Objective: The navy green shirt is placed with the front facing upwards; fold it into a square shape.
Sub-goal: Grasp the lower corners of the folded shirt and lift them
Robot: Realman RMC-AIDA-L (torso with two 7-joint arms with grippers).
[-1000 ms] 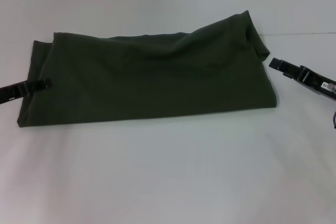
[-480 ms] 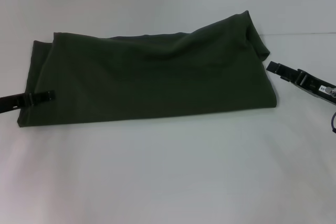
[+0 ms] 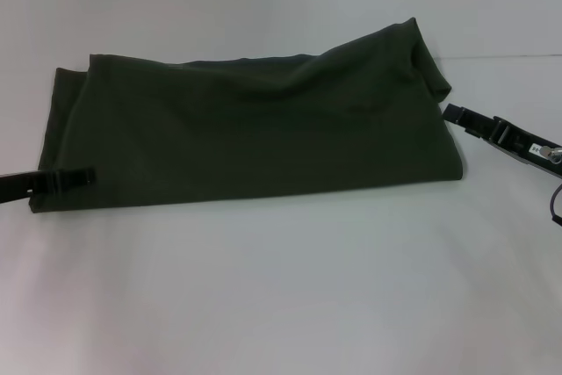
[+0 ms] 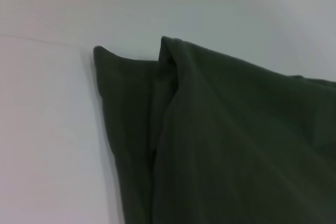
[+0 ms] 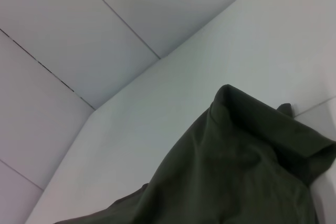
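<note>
Head view: navy green shirt (image 3: 250,133) folded into a long band across white worktop (image 3: 281,287); left gripper (image 3: 86,176) over its near-left corner, right gripper (image 3: 450,112) at its right edge; state of both jaws impossible to tell. Left wrist view: layered shirt edge (image 4: 173,129). Right wrist view: raised shirt corner (image 5: 247,161).

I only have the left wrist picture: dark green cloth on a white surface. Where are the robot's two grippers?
Observer: The left gripper is over the near left corner of the navy green shirt.
Operator: And the other one?
Observer: The right gripper sits beside the shirt's right edge, above the white table.
Operator: Is the shirt a square?
Observer: No, the head view shows a long band, bunched up at its far right.
</note>
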